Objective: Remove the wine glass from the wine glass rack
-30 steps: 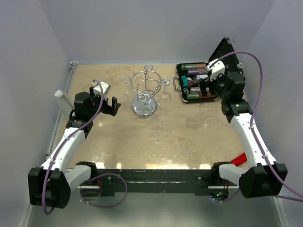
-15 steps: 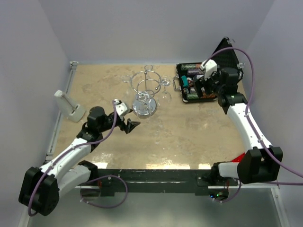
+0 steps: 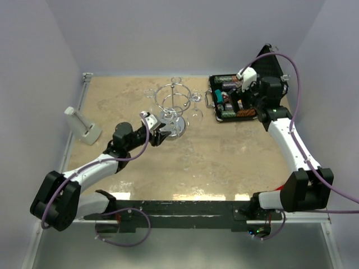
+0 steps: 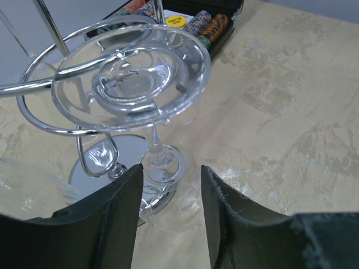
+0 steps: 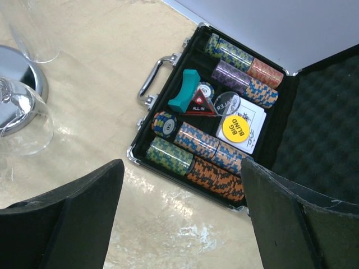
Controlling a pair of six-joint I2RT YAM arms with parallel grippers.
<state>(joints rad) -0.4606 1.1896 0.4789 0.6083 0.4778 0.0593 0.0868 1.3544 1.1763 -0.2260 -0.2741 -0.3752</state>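
The chrome wine glass rack (image 3: 171,106) stands at the back centre of the table, and its top ring (image 4: 33,120) fills the upper left of the left wrist view. A clear wine glass (image 4: 152,150) hangs upside down from that ring, foot up and bowl down. My left gripper (image 3: 161,135) (image 4: 171,168) is low at the front of the rack. Its jaws stand partly apart, one on each side of the bowl, and a gap shows at the right finger (image 4: 224,213). My right gripper (image 3: 236,101) (image 5: 182,165) is open and empty above the table beside the case.
An open black case of poker chips (image 3: 229,98) (image 5: 219,140) lies at the back right. More glasses hang on the rack (image 3: 196,114) (image 5: 22,123). A white block (image 3: 82,126) sits by the left edge. A red item (image 3: 283,188) lies front right.
The left arm has swung from the left side over to the rack, and its jaws have narrowed around the hanging glass's bowl. The right arm has shifted slightly back by the case.
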